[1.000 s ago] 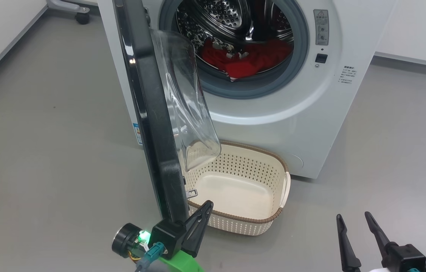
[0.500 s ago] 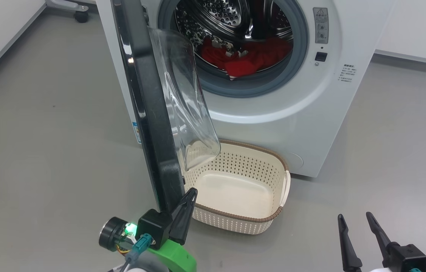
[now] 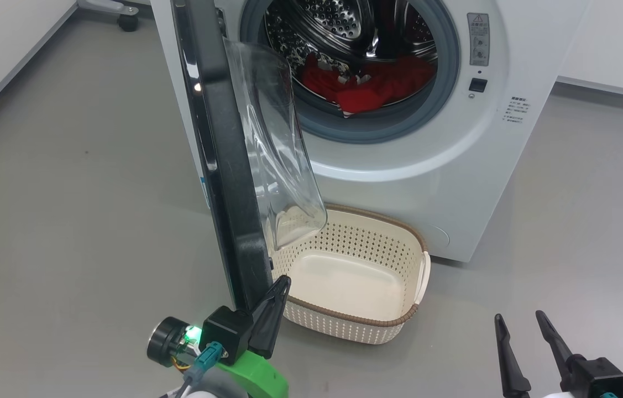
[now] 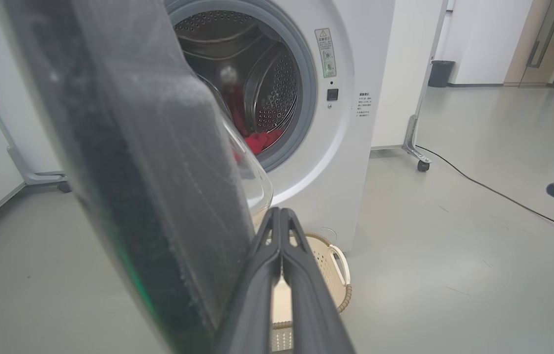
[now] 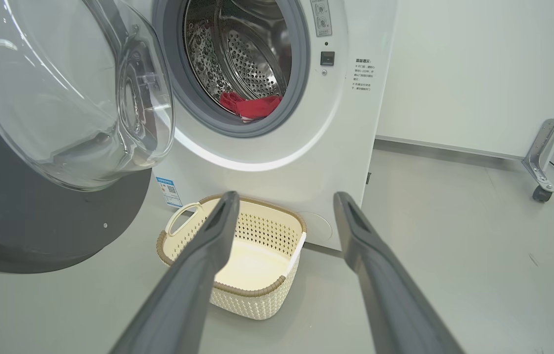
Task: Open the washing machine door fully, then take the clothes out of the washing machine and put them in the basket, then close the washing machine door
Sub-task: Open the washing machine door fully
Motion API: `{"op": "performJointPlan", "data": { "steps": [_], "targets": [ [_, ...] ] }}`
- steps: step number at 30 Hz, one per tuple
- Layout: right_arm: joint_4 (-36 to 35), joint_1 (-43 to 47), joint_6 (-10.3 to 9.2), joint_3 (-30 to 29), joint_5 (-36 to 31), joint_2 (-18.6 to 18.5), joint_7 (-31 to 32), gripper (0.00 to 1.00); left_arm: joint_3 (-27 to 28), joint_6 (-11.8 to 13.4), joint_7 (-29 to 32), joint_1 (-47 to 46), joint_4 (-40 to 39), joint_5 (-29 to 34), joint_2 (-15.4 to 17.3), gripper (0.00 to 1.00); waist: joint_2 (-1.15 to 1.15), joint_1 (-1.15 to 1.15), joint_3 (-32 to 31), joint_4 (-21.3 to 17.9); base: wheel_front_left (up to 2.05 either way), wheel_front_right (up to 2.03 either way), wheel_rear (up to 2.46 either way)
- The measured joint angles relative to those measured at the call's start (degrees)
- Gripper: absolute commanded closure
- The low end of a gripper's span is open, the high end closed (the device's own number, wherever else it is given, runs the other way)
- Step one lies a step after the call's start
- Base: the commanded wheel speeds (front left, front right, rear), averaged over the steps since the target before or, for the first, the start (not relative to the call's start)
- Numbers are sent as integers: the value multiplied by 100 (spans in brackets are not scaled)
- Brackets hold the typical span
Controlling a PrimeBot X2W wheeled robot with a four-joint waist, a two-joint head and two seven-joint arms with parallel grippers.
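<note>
The washing machine point(image 3: 455, 182) stands open, and its black door point(image 3: 217, 166) sticks out towards me edge-on, with the glass bowl point(image 3: 275, 149) facing the drum. Red clothes point(image 3: 369, 83) lie in the drum. The cream basket point(image 3: 344, 321) sits empty on the floor below the opening. My left gripper point(image 3: 283, 282) is shut, holding nothing, with its tip against the inner side of the door's lower near edge; the left wrist view has the door point(image 4: 134, 172) just left of that gripper point(image 4: 280, 211). My right gripper point(image 3: 518, 318) is open at the lower right, pointing at the basket point(image 5: 257, 290).
Grey floor spreads left and right of the machine. A wheeled stand's castor point(image 3: 127, 22) sits at the far left behind the door. A black cable point(image 4: 493, 189) runs over the floor right of the machine, beside a metal foot with a castor point(image 4: 422, 164).
My left gripper moved left and slightly away from me at the door's lower edge, and the door swung slightly wider. The head view then shifted a little. The right gripper stayed put.
</note>
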Motion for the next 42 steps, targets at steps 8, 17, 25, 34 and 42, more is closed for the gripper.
{"op": "performJointPlan", "data": {
  "steps": [8, 17, 25, 34, 42],
  "targets": [
    [2, 1, 27, -114, -4, 9, 0, 0, -35, 0, -25, -16, 127, 2, -3, 100, 0, 0, -10, 167, 0, 0, 0],
    [-10, 3, 30, -155, -49, 24, 0, 0, 119, 75, -60, -4, 188, 0, 10, 100, 0, 0, -21, 426, 0, 0, 0],
    [-23, 19, 45, -194, -62, 34, 0, 0, 442, 183, -160, 18, 226, -21, 66, 100, 0, 0, 13, 679, 0, 0, 0],
    [-24, 17, 133, -134, -143, 45, 0, 0, 1004, 321, -233, 69, 291, -90, 253, 100, 0, 0, 84, 732, 0, 0, 0],
    [-35, -3, 179, -137, -215, 45, 0, 0, 1449, 357, -335, 73, 316, -142, 319, 100, 0, 0, 242, 626, 0, 0, 0]
  ]
}}
